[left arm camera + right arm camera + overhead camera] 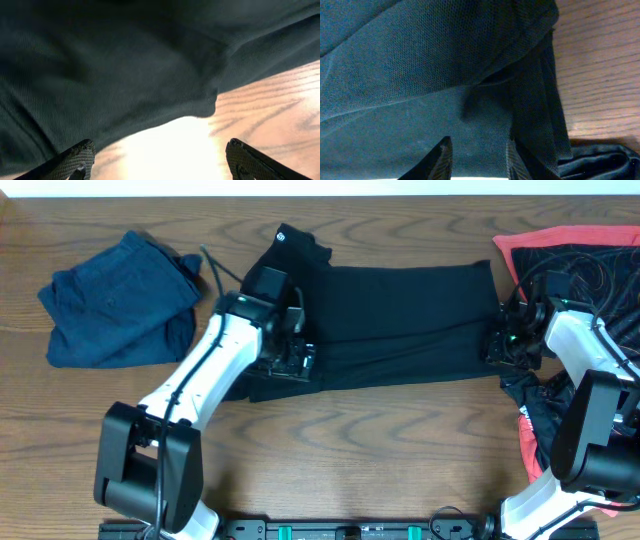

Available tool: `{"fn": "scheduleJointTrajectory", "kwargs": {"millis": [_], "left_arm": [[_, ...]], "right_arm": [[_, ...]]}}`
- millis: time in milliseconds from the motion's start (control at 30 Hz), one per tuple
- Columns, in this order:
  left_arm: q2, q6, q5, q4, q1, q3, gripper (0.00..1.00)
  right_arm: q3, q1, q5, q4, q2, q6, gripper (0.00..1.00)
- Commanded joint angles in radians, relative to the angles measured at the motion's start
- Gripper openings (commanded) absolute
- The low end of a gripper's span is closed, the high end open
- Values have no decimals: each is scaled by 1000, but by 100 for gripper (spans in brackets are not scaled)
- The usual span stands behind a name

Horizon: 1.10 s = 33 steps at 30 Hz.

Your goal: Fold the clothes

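The clothes lie in three places. A large black garment [400,320] is spread flat across the middle of the table. My left gripper [290,362] hovers at its lower left corner and is wide open; in the left wrist view, bare wood and glare show between the left gripper's [160,145] fingers [82,159], and the black fabric's [125,65] edge lies just beyond. My right gripper [500,342] sits at the garment's right edge. Its fingers [445,157] stand partly apart over black mesh fabric [420,75], with a fold beside the right finger.
A crumpled navy garment [115,305] lies at the far left. A black garment with red trim [570,245] is heaped at the back right and trails down by the right arm [590,380]. Wood table [380,450] shows along the front.
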Motion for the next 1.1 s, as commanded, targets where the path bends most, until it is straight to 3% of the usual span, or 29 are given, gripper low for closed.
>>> {"fn": "scheduleJointTrajectory", "kwargs": {"millis": [0,833,933,1000,1067], "left_arm": [[-3,23,-81,12,-43,-3,86],[201,-26,-94,118,-156,-3,80],[201,-26,-94,134,-158,-3,63],[201,-26,-94,138,-157,-3,44],[201,-26,-94,139,-157,-3,31]], "right_arm": [[-10,9,14,3,0,-7,33],[-34,9,51,2,19,15,34],[-34,9,51,2,19,15,34],[-34,9,51,2,19,15,34],[-34,9,51,2,19,15,34]]}}
